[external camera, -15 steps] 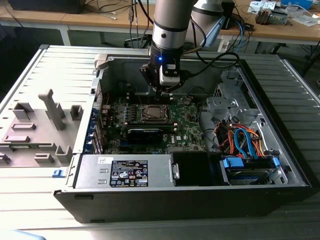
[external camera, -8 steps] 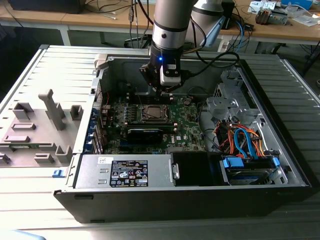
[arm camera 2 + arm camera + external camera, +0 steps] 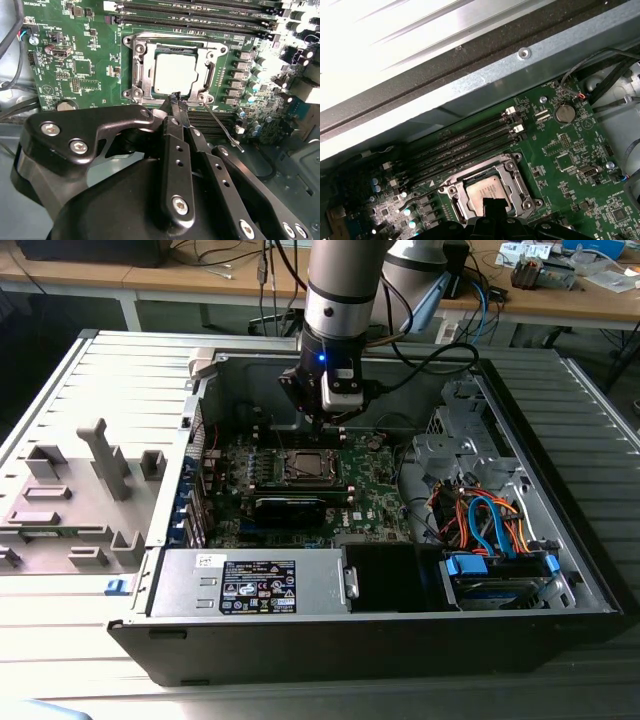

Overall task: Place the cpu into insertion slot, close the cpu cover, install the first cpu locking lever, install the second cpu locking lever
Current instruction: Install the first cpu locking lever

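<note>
The cpu (image 3: 175,73) lies in the insertion slot (image 3: 210,82), its silver top showing through the cut-out of the cpu cover (image 3: 141,65), which lies flat over it. A thin metal locking lever (image 3: 223,126) sticks out from one socket corner, its free end off the board. My gripper (image 3: 178,101) is shut, with its black fingertips (image 3: 181,107) at the socket's edge beside that lever's base and nothing visibly between them. The exterior view has the gripper (image 3: 330,418) hanging just behind the socket (image 3: 308,466). In the first wrist view the cpu (image 3: 481,189) sits right before the fingertips (image 3: 492,206).
The green motherboard (image 3: 375,495) lies inside an open computer case (image 3: 560,570). Memory slots (image 3: 465,145) run alongside the socket. A black card (image 3: 290,508) sits in front of the socket. Cables (image 3: 480,515) and a drive bay (image 3: 500,575) are on the exterior view's right, and a power supply (image 3: 255,585) is in front.
</note>
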`<state>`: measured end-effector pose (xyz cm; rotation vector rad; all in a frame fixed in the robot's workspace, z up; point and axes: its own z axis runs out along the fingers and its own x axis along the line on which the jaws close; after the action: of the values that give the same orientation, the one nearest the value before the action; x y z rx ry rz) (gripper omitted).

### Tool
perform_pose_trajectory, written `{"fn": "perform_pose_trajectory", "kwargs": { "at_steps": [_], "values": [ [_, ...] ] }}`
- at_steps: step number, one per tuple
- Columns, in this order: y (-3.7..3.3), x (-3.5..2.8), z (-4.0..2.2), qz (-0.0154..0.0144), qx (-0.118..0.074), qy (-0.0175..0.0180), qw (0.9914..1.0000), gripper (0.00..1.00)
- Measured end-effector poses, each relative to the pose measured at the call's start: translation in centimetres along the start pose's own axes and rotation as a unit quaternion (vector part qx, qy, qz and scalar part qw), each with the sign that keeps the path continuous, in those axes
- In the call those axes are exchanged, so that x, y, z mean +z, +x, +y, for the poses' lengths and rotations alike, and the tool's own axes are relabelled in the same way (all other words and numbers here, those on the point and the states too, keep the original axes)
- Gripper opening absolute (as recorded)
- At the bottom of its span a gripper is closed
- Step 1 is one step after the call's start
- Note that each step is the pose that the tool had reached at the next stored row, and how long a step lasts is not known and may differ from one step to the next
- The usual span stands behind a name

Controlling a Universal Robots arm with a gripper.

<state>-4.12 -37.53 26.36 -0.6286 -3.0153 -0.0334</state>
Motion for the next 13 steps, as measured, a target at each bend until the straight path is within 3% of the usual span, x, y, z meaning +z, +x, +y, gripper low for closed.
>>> {"fn": "perform_pose_trajectory", "kwargs": {
  "at_steps": [13],
  "values": [
    [0.0, 0.0, 0.0, 0.0006, -0.012, -0.0004, 0.99993, 0.11]
  ]
}}
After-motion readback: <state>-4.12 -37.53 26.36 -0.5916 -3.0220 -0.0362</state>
